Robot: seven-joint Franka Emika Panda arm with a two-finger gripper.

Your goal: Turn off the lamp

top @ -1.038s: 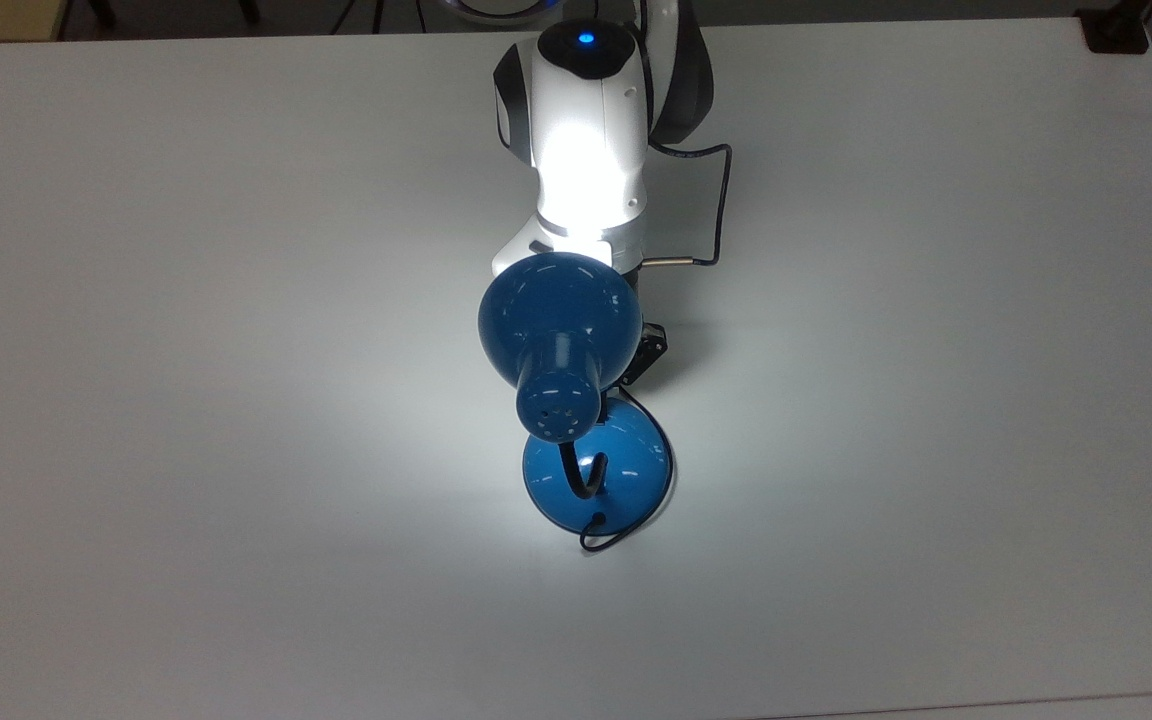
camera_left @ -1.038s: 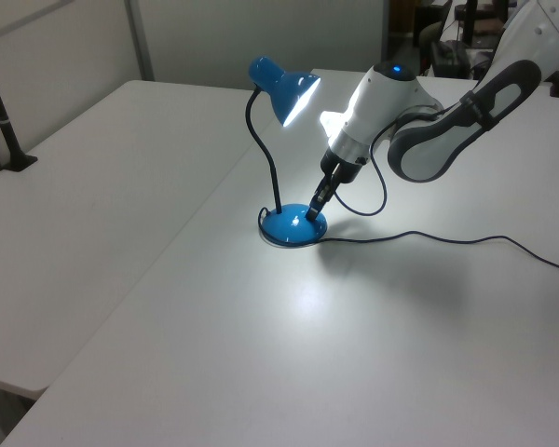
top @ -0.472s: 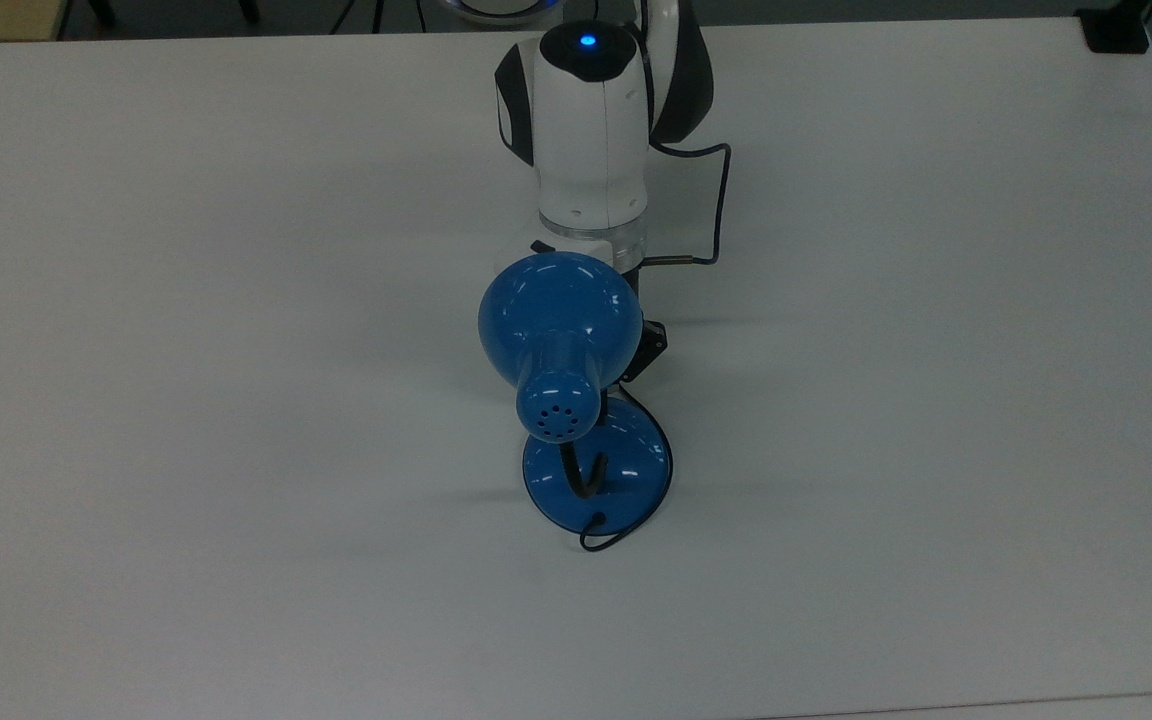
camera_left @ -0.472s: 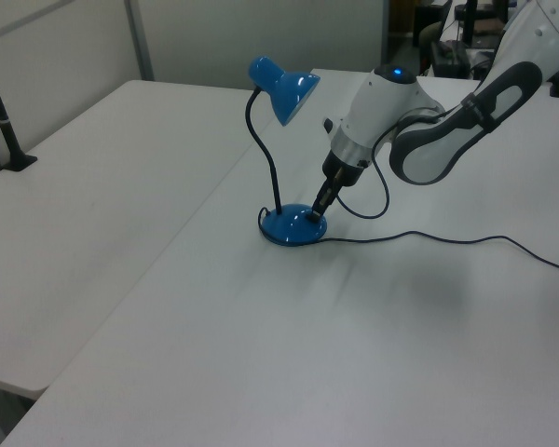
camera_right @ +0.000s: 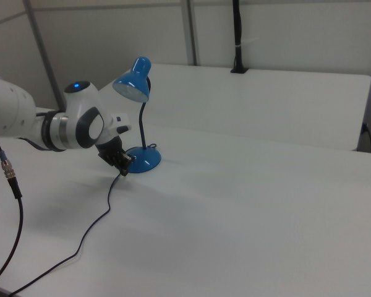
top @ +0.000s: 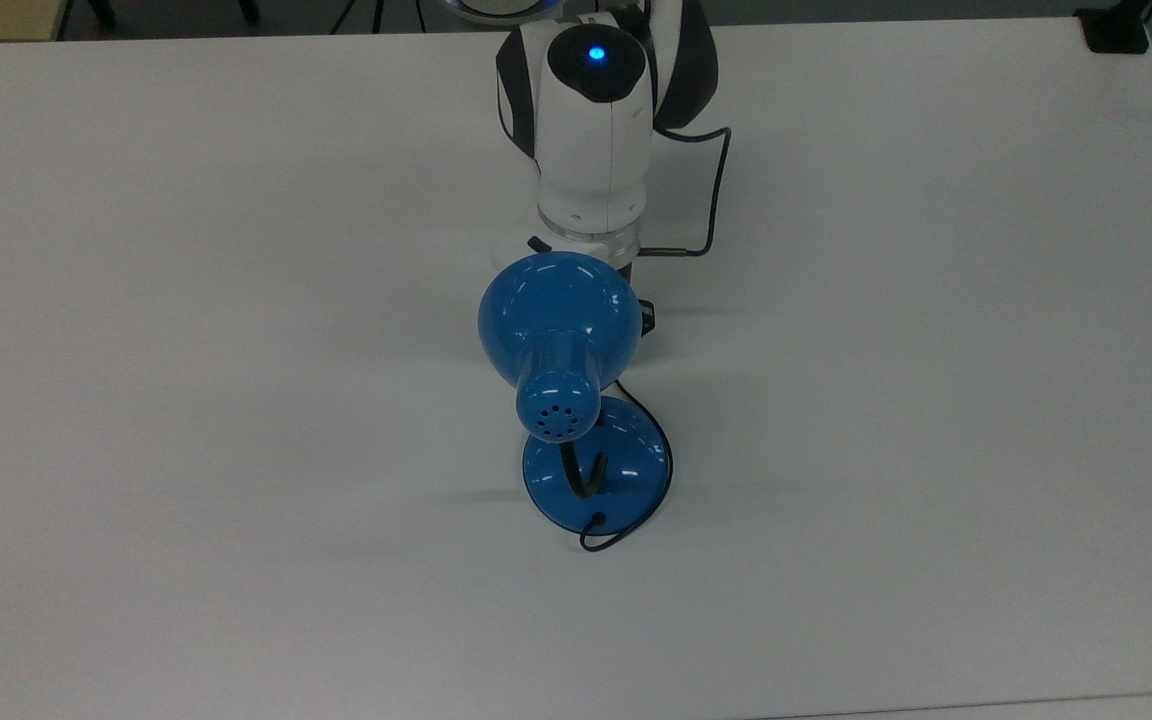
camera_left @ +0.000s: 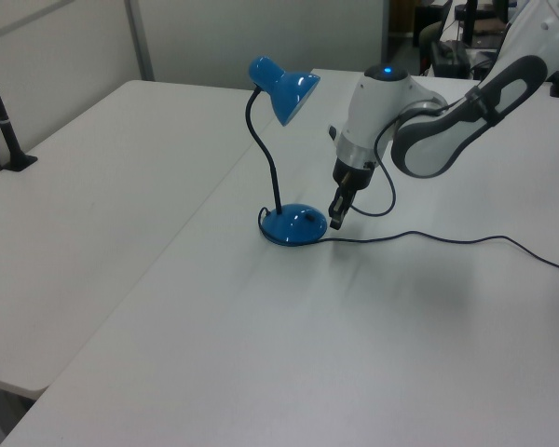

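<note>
The lamp is dark. Its glossy blue shade (top: 556,310) (camera_left: 286,86) (camera_right: 133,81) hangs on a black gooseneck over the round blue base (top: 628,470) (camera_left: 293,226) (camera_right: 146,160). My gripper (camera_left: 335,222) (camera_right: 125,166) hovers just off the base's edge, on the left view's right, a little above the table and apart from the lamp. Its black fingers are shut with nothing between them. In the top view the shade covers most of the gripper; a black part of it pokes out at the shade's right rim.
The lamp's thin black cord (camera_left: 429,237) (camera_right: 93,229) trails across the white table (top: 236,400). A cable (top: 716,190) loops off my wrist. A black clamped pole (camera_left: 7,130) (camera_right: 237,37) stands at the table's far edge.
The lamp's light went out after the oldest frames. My gripper then moved off the base and drew back toward the arm, away from the lamp.
</note>
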